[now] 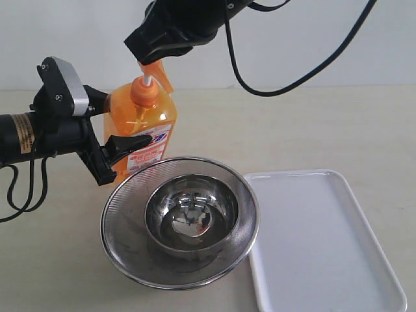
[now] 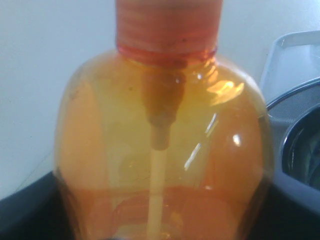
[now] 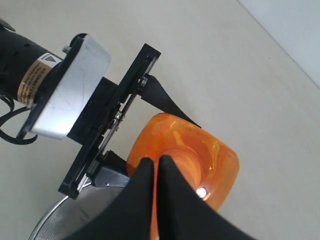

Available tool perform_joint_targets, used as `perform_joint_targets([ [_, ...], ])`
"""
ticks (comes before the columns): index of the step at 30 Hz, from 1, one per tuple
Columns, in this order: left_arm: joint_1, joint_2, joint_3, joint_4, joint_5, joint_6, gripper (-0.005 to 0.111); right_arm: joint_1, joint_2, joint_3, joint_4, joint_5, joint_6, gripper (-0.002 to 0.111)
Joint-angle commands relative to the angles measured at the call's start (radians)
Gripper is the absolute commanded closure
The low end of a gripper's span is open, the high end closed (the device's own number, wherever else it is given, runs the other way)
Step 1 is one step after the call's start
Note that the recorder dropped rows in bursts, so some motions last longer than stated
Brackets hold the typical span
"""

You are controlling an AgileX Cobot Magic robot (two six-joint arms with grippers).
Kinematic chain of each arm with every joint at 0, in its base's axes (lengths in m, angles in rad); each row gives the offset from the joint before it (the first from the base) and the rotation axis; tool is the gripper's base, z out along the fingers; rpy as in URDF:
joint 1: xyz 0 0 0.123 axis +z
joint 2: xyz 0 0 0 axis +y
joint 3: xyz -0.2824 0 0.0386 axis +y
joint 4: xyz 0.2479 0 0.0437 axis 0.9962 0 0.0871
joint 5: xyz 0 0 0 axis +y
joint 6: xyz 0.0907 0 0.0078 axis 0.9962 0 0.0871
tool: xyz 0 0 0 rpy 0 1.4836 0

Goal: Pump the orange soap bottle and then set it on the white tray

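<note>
- Exterior: the left gripper (image 1: 127,119) clamps the orange soap bottle (image 1: 155,116), which stands upright at 11 o'clock of the steel strainer (image 1: 127,250). The white tray (image 1: 325,247) lies at the strainer's 3 o'clock.
- Left wrist: the bottle fills the frame between dark jaws.
- Right wrist: the right gripper (image 3: 152,167), jaws almost touching, sits on the bottle's top.

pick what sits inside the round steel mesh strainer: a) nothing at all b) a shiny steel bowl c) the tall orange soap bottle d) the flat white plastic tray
b: a shiny steel bowl sits in the middle of the round steel mesh strainer, while the tall orange soap bottle is behind it and the flat white plastic tray lies beside it.
</note>
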Motion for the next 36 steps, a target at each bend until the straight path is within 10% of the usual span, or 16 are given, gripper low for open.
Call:
perform_joint_targets([
  [1, -0.007, -0.012, -0.004, 0.009, -0.053, -0.020, 0.102, 0.000, 0.038, 0.022, -0.050, 0.060, 0.000, 0.108],
  [17, -0.007, -0.012, -0.004, 0.006, -0.051, -0.020, 0.102, 0.000, -0.213, 0.022, -0.317, -0.289, 0.052, 0.108],
  [24, -0.007, -0.012, -0.004, -0.002, -0.055, -0.020, 0.102, 0.000, -0.426, 0.022, -1.193, 0.251, 0.799, 0.108],
  [36, -0.007, -0.012, -0.004, -0.025, -0.055, -0.028, 0.102, 0.000, -0.955, 0.427, -1.189, 0.325, 1.072, 0.108],
])
